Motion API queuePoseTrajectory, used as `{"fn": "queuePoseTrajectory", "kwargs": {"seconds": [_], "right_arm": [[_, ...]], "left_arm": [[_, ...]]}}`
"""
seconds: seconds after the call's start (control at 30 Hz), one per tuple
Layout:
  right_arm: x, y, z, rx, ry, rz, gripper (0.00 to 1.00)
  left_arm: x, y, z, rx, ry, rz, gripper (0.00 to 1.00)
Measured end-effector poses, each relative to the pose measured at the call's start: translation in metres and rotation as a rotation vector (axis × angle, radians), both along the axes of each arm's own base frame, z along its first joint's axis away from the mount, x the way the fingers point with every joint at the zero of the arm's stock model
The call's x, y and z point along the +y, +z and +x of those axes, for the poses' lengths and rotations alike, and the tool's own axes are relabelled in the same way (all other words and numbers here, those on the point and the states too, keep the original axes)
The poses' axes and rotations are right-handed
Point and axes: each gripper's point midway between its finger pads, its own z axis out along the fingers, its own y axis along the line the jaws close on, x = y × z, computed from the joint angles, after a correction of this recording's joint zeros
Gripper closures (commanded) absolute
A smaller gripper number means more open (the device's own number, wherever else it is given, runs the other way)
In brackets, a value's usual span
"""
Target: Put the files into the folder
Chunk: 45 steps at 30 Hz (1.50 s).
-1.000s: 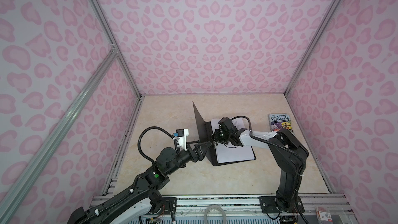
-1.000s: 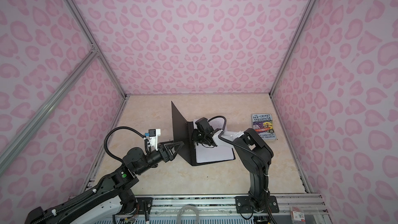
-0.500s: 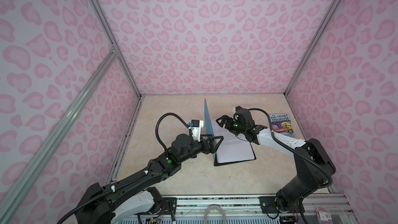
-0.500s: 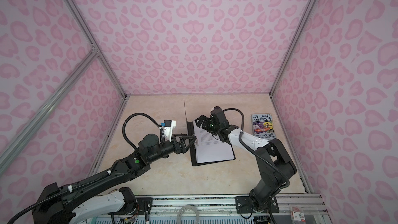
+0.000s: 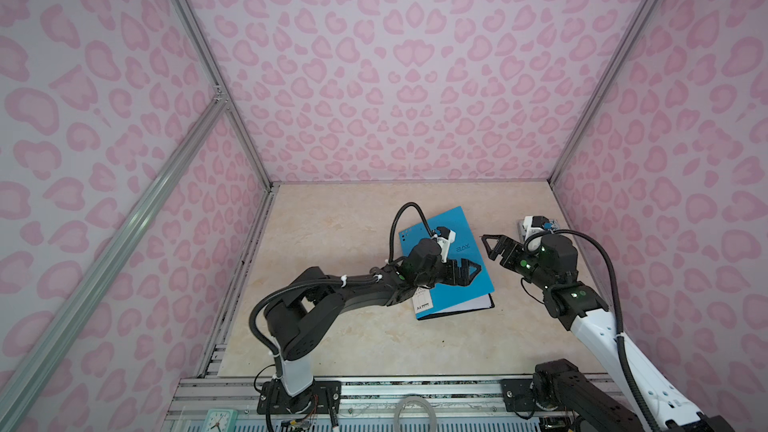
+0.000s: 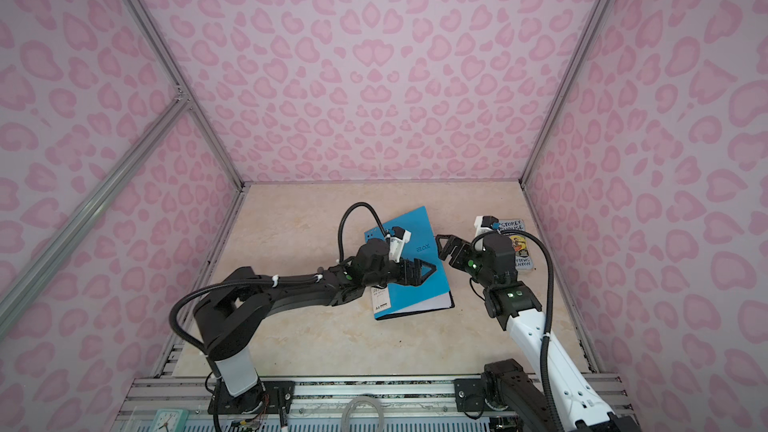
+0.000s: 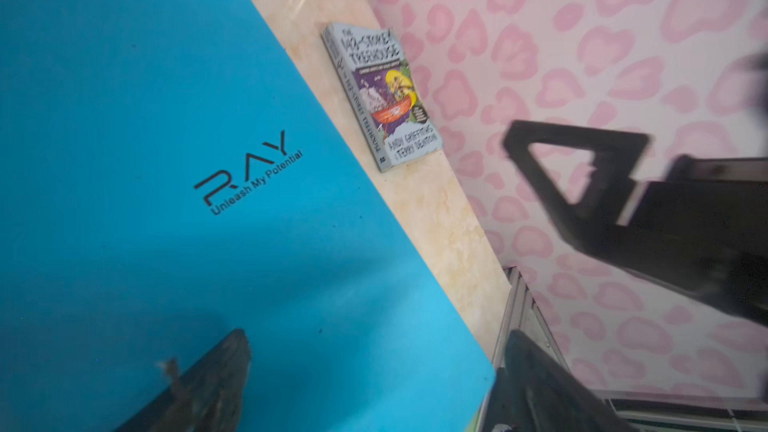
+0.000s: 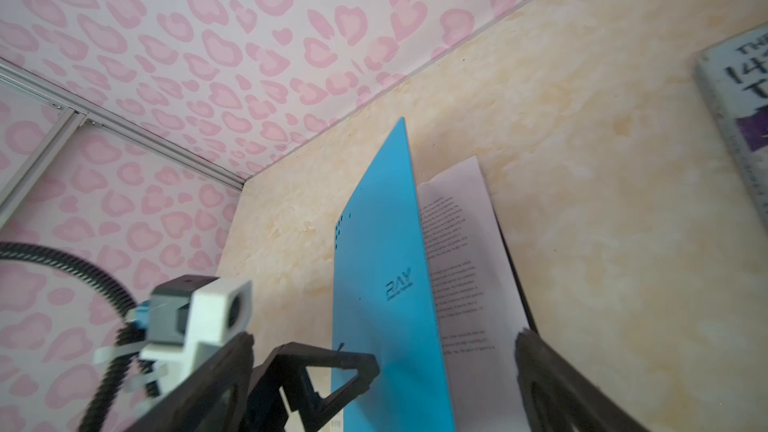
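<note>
In both top views the thin bright blue folder (image 5: 465, 297) (image 6: 415, 297) lies on the beige marbled table (image 5: 332, 243) with its cover lowered. Half a second ago that cover stood on edge. The left gripper (image 5: 473, 273) hangs over it, fingers spread and empty. The right gripper (image 5: 488, 248) has drawn back beside the folder's right edge, fingers apart, holding nothing. The folder's white corner label reads "A4".

The left wrist view shows "RAY, Unleash My Potential" on the cover. One grey paperback book (image 7: 384, 97), "TREEHOUSE", "ANDY GRIFFITHS", "TERRY DENTON", lies near the wall.

In the right wrist view the cover is still tilted above the files (image 8: 461, 251), white sheets of dense black print inside the one folder. Their number cannot be told.
</note>
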Motion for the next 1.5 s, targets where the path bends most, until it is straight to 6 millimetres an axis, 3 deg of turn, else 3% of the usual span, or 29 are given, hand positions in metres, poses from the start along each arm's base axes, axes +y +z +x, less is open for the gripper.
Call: {"fn": "queuePoseTrajectory", "kwargs": {"seconds": [0.07, 0.13, 0.23, 0.33, 0.43, 0.5, 0.57, 0.6, 0.67, 0.77, 0.87, 0.97, 1.13, 1.23, 1.33, 1.5], "right_arm": [[-0.013, -0.005, -0.009, 0.005, -0.030, -0.017, 0.03], [-0.020, -0.007, -0.017, 0.006, -0.044, -0.034, 0.03], [-0.029, -0.007, -0.024, -0.002, -0.066, -0.063, 0.03], [-0.037, -0.011, -0.025, -0.001, -0.095, -0.086, 0.03], [-0.040, -0.019, -0.020, -0.009, -0.103, -0.104, 0.03], [-0.043, -0.027, -0.014, -0.026, -0.112, -0.130, 0.03], [-0.050, -0.035, -0.006, -0.050, -0.140, -0.169, 0.03], [-0.055, -0.039, -0.002, -0.063, -0.158, -0.191, 0.03], [-0.068, -0.054, 0.006, -0.087, -0.213, -0.244, 0.02], [-0.092, -0.081, 0.013, -0.090, -0.294, -0.323, 0.02], [-0.111, -0.093, 0.024, -0.092, -0.350, -0.393, 0.02], [-0.127, -0.098, 0.035, -0.094, -0.399, -0.452, 0.02], [-0.140, -0.118, 0.046, -0.081, -0.428, -0.546, 0.02], [-0.142, -0.114, 0.052, -0.109, -0.425, -0.588, 0.02], [-0.148, -0.110, 0.058, -0.142, -0.441, -0.602, 0.02], [-0.132, -0.130, 0.060, -0.177, -0.333, -0.614, 0.02]], "left_arm": [[-0.010, -0.015, 0.001, 0.033, -0.016, 0.013, 0.03], [-0.011, -0.016, 0.003, 0.041, -0.019, 0.013, 0.03], [-0.002, 0.000, 0.009, 0.024, -0.004, -0.010, 0.03], [0.027, 0.030, 0.007, -0.036, 0.029, -0.014, 0.03], [0.084, 0.097, 0.004, -0.198, 0.147, -0.027, 0.03], [0.142, 0.155, 0.005, -0.364, 0.317, -0.051, 0.03], [0.201, 0.179, 0.016, -0.488, 0.533, -0.033, 0.03], [0.231, 0.172, 0.022, -0.510, 0.640, 0.019, 0.03], [0.302, 0.125, 0.030, -0.476, 0.837, 0.235, 0.03], [0.386, 0.079, 0.022, -0.428, 1.062, 0.442, 0.03], [0.440, 0.059, 0.007, -0.431, 1.234, 0.539, 0.03], [0.481, 0.044, 0.000, -0.406, 1.354, 0.651, 0.03], [0.517, 0.027, 0.011, -0.360, 1.440, 0.760, 0.03], [0.530, 0.001, 0.017, -0.322, 1.439, 0.808, 0.03], [0.530, -0.022, 0.025, -0.300, 1.391, 0.813, 0.01], [0.515, -0.013, 0.050, -0.421, 1.296, 0.738, 0.03]]}}
